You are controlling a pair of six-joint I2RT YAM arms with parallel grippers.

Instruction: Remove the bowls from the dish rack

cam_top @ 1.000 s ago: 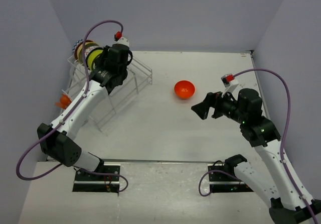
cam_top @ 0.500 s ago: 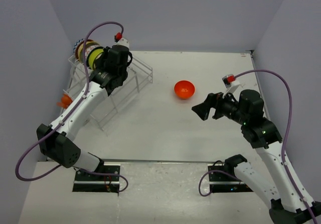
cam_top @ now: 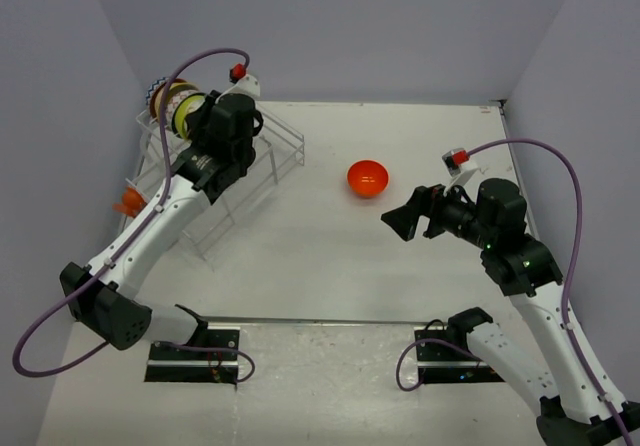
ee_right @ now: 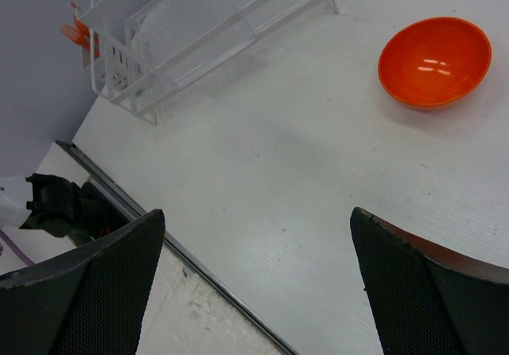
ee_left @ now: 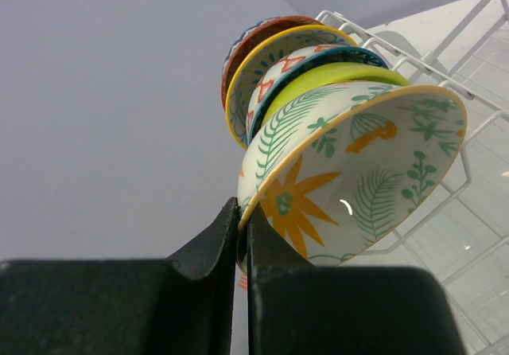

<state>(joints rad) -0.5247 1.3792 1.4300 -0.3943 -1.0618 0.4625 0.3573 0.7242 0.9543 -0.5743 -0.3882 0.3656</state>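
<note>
Bowls (ee_left: 350, 164) on edge, mouths probably along rack (cam_top: 270, 161).

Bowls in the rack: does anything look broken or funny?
Nothing looks broken or spilled. The left end effector pinches the rim of the leafy bowl, and the other bowls stand on edge behind it in the dish rack.

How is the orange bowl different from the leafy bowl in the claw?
The orange bowl is plain; the leafy bowl has green leaves and an orange flower. The orange bowl sits upright on the table; the leafy bowl tilts on edge, rim pinched by the left claw. Both are round.
</note>
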